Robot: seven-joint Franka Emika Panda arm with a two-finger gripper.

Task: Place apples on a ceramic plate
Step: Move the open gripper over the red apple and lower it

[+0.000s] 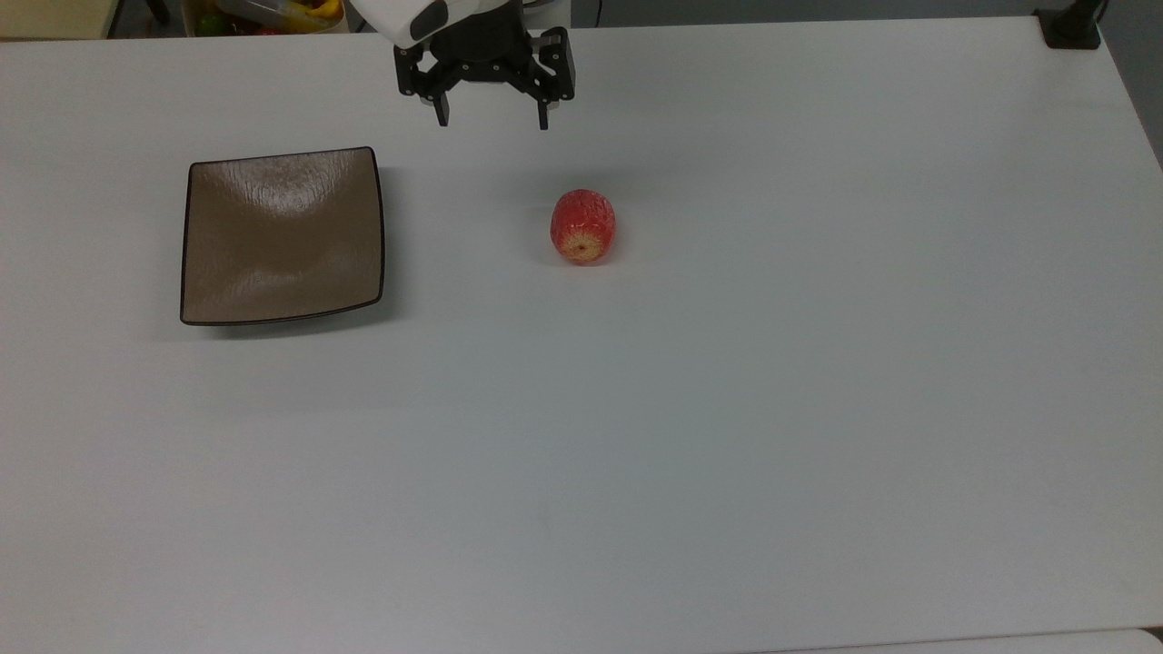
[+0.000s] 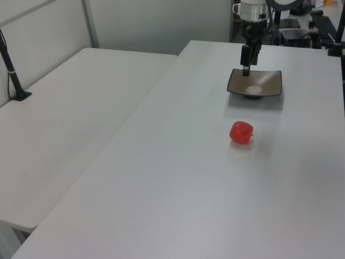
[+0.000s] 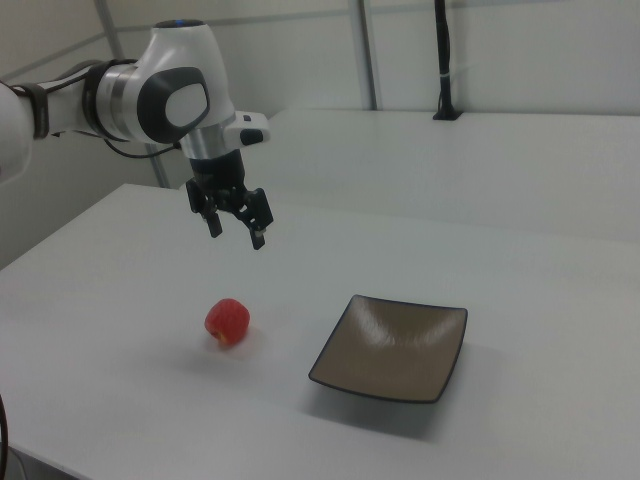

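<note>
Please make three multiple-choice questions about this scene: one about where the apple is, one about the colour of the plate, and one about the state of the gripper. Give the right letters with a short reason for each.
1. Where is the apple?
A. On the plate
B. On the table, apart from the plate
C. Between the fingers

2. What colour is the plate?
A. Brown
B. Blue
C. White

3. What is the state of the gripper?
A. Shut on the apple
B. Shut and empty
C. Open and empty

Answers:
1. B: the apple lies on the white table, to the top view's right of the plate, with bare table between them.
2. A: the square plate is glossy brown with a thin dark rim.
3. C: the fingers stand apart above the table, with nothing between them.
</note>
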